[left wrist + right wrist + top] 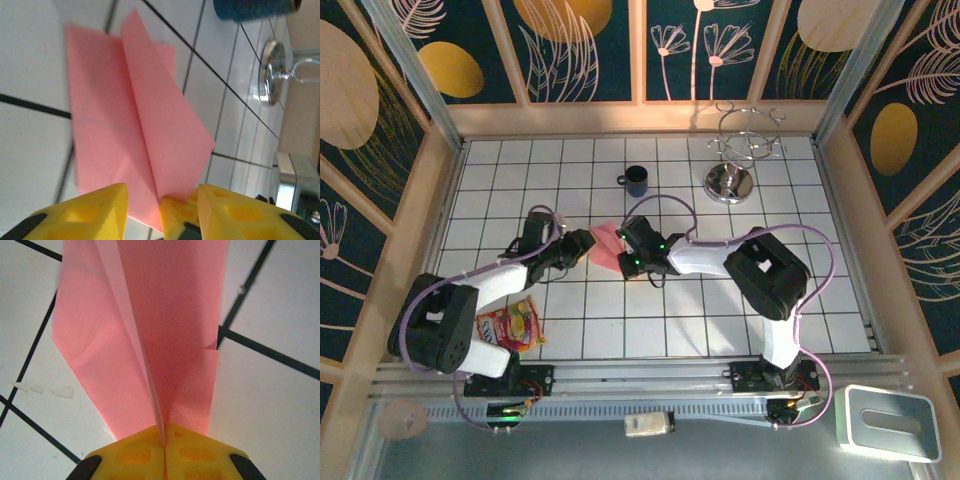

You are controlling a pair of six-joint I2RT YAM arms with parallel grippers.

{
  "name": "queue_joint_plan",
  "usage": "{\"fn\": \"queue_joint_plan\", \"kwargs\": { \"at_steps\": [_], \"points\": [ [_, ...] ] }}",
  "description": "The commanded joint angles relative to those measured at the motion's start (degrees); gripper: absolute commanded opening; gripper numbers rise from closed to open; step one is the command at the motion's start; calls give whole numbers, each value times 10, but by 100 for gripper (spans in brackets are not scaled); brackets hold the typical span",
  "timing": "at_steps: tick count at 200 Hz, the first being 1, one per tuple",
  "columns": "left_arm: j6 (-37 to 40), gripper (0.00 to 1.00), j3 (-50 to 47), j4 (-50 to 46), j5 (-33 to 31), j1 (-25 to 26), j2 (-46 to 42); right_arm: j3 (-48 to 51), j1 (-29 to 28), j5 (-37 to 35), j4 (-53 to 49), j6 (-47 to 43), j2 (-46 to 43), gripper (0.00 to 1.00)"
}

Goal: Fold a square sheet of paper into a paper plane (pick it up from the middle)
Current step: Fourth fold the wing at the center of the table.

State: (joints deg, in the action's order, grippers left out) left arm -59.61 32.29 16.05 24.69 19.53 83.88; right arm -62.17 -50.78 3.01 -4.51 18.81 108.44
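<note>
Clamps the crease of the paper plane (170, 340) in the right gripper (164, 434); holds the left gripper (161, 195) released, above and just left of the plane.

Blue mug (636, 181), chrome stand (729, 184), snack packet (510, 325) on tiled table (820, 300).

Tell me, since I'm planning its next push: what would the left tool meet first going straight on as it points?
The paper plane, whose near end seems to lie just beyond the left tool's open fingers; depth is unclear.
</note>
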Motion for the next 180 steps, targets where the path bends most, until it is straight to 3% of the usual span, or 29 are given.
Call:
{"fn": "queue_joint_plan", "kwargs": {
  "at_steps": [1,80,180],
  "points": [
    [-40,38,3,83,24,32,33,17,7,-14,-45,34,-31,8],
    [-48,27,8,95,8,74,90,54,39,67,-31,85,-45,8],
    [-13,27,46,44,3,75,140,69,77,188,15,84,-42,10]
  ]
}}
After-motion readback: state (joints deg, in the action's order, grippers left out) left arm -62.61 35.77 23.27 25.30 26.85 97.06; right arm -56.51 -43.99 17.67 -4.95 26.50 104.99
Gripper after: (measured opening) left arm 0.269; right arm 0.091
